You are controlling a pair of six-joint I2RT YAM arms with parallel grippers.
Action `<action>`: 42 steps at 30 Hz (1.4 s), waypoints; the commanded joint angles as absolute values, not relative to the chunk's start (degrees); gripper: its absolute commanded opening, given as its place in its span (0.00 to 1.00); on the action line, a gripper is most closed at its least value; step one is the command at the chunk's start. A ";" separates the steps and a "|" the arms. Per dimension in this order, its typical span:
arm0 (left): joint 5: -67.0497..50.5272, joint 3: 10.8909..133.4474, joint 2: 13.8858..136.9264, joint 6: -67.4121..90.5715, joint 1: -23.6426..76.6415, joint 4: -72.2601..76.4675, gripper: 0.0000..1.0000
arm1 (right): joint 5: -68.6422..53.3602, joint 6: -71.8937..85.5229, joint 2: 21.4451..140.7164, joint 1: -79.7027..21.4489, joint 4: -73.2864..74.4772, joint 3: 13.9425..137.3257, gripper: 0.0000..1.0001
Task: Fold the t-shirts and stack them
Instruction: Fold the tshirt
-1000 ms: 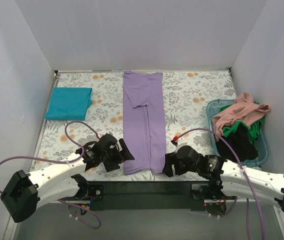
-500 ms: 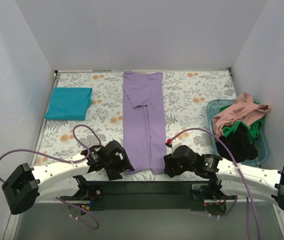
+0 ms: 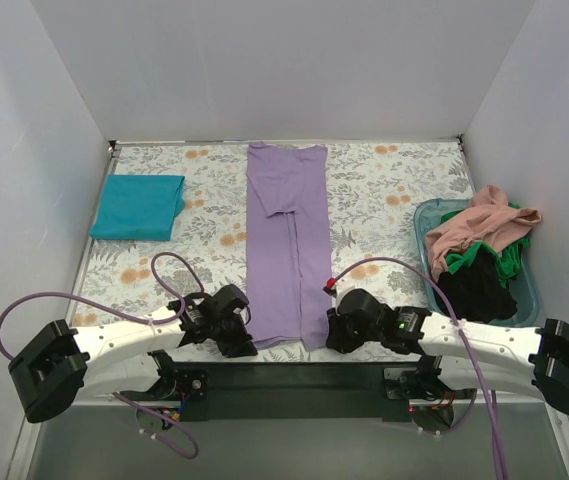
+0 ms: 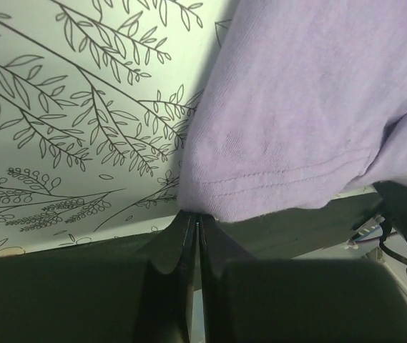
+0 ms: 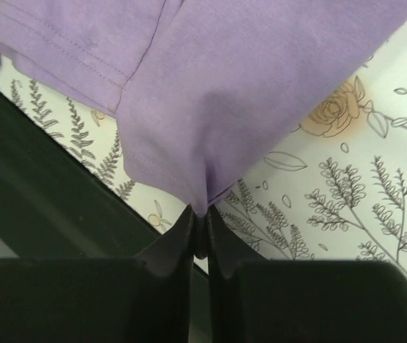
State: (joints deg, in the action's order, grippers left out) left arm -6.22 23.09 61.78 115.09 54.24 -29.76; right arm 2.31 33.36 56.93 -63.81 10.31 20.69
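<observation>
A lavender t-shirt lies as a long narrow strip down the middle of the floral cloth, its hem at the near edge. My left gripper is shut on the hem's left corner; purple fabric fills the right of the view above the tips. My right gripper is shut on the hem's right corner, with a pinch of lavender fabric between the fingers. A folded teal t-shirt rests at the far left. Salmon-pink, green and black t-shirts are heaped in the tub.
The see-through blue tub stands at the right side. The grey floral cloth covers the table. A black bar runs along the near edge just in front of both grippers. White walls close in the left, back and right.
Both grippers moved onto the lavender t-shirt's near hem corners and went from open to shut. The hem corners are now pinched.
</observation>
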 commanded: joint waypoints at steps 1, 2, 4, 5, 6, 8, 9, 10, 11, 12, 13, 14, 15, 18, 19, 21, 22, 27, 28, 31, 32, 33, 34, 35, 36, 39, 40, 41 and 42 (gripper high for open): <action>-3.87 20.74 62.76 118.30 54.93 -33.39 0.00 | -1.41 39.63 53.45 -63.98 10.81 19.43 0.12; -3.69 21.09 62.41 118.30 55.02 -33.75 0.00 | -0.97 41.03 50.83 -63.98 11.16 19.25 0.04; -2.64 21.44 60.83 118.65 55.28 -35.41 0.00 | -0.26 46.46 48.18 -63.98 11.43 18.20 0.01; -2.20 21.71 60.04 118.74 55.28 -35.94 0.00 | -0.26 48.32 45.64 -63.90 11.51 17.85 0.01; -2.02 21.80 58.64 118.83 55.37 -36.30 0.00 | -0.26 49.56 44.57 -63.98 11.77 17.23 0.01; -2.19 21.88 56.96 118.74 55.46 -36.91 0.00 | -0.26 53.34 41.85 -63.90 12.22 16.35 0.01; -2.37 21.80 55.21 118.74 55.55 -37.18 0.00 | -0.26 54.05 41.14 -63.98 12.48 15.83 0.01; -2.37 21.71 54.41 118.74 55.55 -37.26 0.00 | -0.26 55.62 40.44 -63.98 13.35 15.65 0.01; -2.46 21.62 53.71 118.74 55.63 -37.35 0.00 | 2.00 55.98 39.73 -63.98 13.71 15.56 0.01; -2.29 21.36 52.92 118.74 55.55 -37.53 0.00 | 2.37 56.16 39.64 -63.90 14.06 15.47 0.01; -2.20 21.18 51.87 118.74 55.63 -37.44 0.00 | 2.55 56.16 39.81 -63.90 14.24 15.56 0.01; -2.20 21.09 51.42 118.65 55.72 -37.27 0.00 | 2.81 56.16 40.60 -63.90 14.24 15.73 0.01; -2.28 21.18 51.16 118.57 55.72 -37.09 0.00 | 2.90 56.08 41.04 -63.90 14.24 15.99 0.01; -2.64 21.88 50.45 117.86 55.72 -35.25 0.00 | 3.78 55.20 43.59 -63.90 14.15 17.75 0.01; -2.46 22.41 50.36 117.43 55.81 -34.81 0.00 | 4.13 54.85 44.12 -63.90 14.15 18.28 0.01; -1.50 23.29 50.62 116.64 55.81 -34.28 0.00 | 5.44 53.88 45.52 -63.90 14.24 20.30 0.01; -0.80 24.77 50.80 115.93 55.72 -34.54 0.00 | 5.97 53.44 45.96 -63.81 14.24 21.09 0.01; 6.23 29.88 54.04 115.23 55.72 -37.44 0.00 | 7.03 47.83 48.43 -60.83 14.59 25.57 0.01; 8.07 30.67 54.57 115.05 55.72 -37.18 0.00 | 6.68 47.20 48.86 -58.91 14.59 26.01 0.01; 12.98 33.65 57.21 114.26 55.55 -36.74 0.00 | 5.62 44.14 51.06 -55.56 14.41 28.64 0.01; 13.88 36.10 58.09 113.82 55.46 -36.74 0.00 | 5.80 43.60 52.46 -54.85 14.24 29.35 0.01; 15.02 37.69 59.14 112.86 54.59 -37.78 0.00 | 5.71 42.81 53.17 -54.32 13.98 30.05 0.01; 16.16 39.27 61.06 112.50 54.23 -38.31 0.00 | 5.45 41.93 53.96 -53.10 13.02 31.62 0.01; 18.26 40.85 62.04 111.80 53.88 -38.41 0.00 | 5.01 40.53 55.53 -52.39 12.66 32.42 0.01; 18.46 42.70 62.83 109.36 53.01 -36.84 0.00 | 4.75 39.82 56.33 -51.51 12.22 33.30 0.01; 16.53 45.77 66.70 105.31 49.07 -32.89 0.00 | 2.64 37.62 59.49 -47.91 9.94 35.77 0.01; 16.00 46.57 68.88 103.64 48.00 -32.35 0.00 | 1.94 36.83 61.16 -46.16 9.24 36.82 0.01; 15.74 47.19 69.78 102.58 47.03 -31.56 0.00 | 0.98 36.04 61.87 -45.19 8.45 37.52 0.01; 14.78 47.98 70.83 101.70 45.02 -30.33 0.00 | 0.71 35.43 62.75 -44.48 8.18 38.23 0.01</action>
State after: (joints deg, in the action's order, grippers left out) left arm 13.54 45.36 68.69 106.96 48.77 -33.58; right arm 2.70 39.53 61.10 -46.72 12.38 34.68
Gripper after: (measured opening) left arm 0.012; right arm 0.042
